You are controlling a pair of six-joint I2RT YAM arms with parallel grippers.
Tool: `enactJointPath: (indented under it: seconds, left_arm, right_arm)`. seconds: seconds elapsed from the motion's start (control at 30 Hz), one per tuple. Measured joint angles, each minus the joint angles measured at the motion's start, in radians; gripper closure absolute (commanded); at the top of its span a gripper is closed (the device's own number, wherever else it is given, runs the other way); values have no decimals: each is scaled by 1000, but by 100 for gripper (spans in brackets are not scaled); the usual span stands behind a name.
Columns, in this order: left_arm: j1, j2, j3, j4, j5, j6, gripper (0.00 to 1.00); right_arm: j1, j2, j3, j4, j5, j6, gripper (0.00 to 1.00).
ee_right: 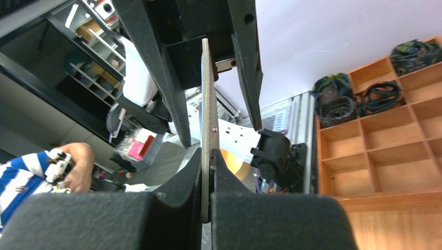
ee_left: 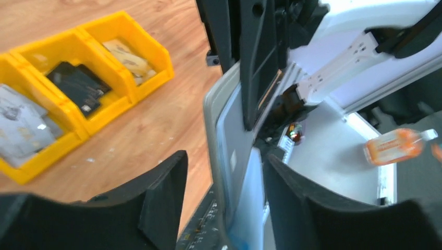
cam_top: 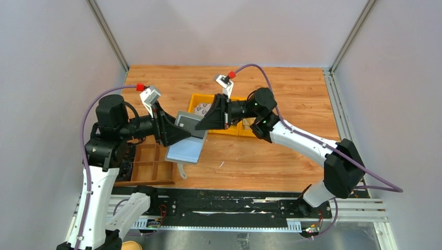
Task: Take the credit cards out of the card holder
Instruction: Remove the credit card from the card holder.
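Right gripper (ee_right: pixel 206 161) pinching card (ee_right: pixel 207 94) holder (cam_top: pixel 183 152) — inside left gripper (ee_left: pixel 224 159)

Soft, even light from overhead; both wrist views are rougher.
From above, the light-brown wooden tabletop (cam_top: pixel 271 151) shows only faint shadows under the arms. Around the left gripper (ee_left: pixel 224 159) everything smears. The yellow plastic bins (ee_left: pixel 112 109) to its left are soft, the orange bottle (ee_left: pixel 398 146) far to its right streaks, and the white arm link (ee_left: pixel 344 62) ahead glares out. The right gripper (ee_right: pixel 207 153) is dark and blurred up close. Its thin light-grey card holder (ee_right: pixel 207 94) looks sharper, edge-on against the bright pale wall (ee_right: pixel 333 36) beyond the fingertips.
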Motion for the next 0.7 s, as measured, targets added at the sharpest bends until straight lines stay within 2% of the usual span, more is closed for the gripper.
enactJointPath:
  seconds: [0.1, 0.37, 0.5, 0.7]
  left_arm:
    - [0, 3, 0, -9, -5, 23, 32]
    - [0, 46, 45, -138, 56, 189, 33]
    - [0, 48, 45, -189, 88, 261, 35]
    - [0, 67, 22, -212, 118, 310, 40]
  right_arm:
    - [-21, -14, 68, -145, -41, -63, 100]
    - [-24, -23, 365, -914, -100, -568, 100]
    - [-19, -13, 423, -1151, -105, -729, 100]
    - [15, 88, 610, -1461, -82, -952, 100]
